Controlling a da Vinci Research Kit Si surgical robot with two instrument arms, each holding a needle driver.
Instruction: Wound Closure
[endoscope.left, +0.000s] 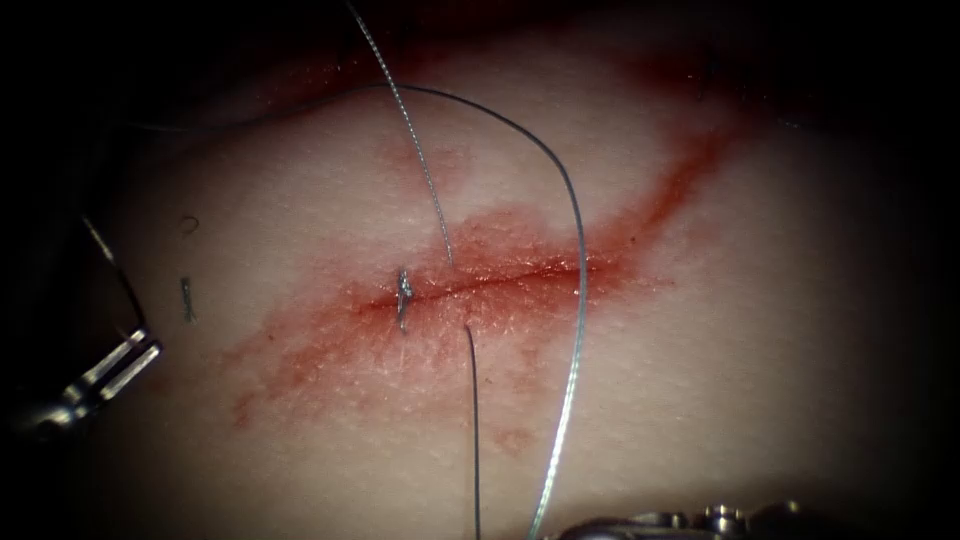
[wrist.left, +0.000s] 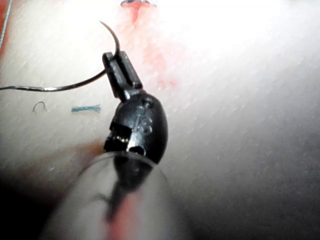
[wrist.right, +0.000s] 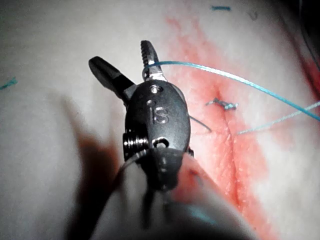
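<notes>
Embossed "IS" on the right pincer (wrist.right: 129, 65) wrist housing.

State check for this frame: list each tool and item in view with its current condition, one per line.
Left tool: jaws shut on the needle, left of the cut.
Needle: held near mid-curve, out of the tissue.
Right tool: jaws open, holding nothing; thread lies against one jaw.
Thread: slack, looping across the cut.
Cut: one knotted stitch near its left end, otherwise unclosed.
Tissue: smeared with red fluid along the cut.
</notes>
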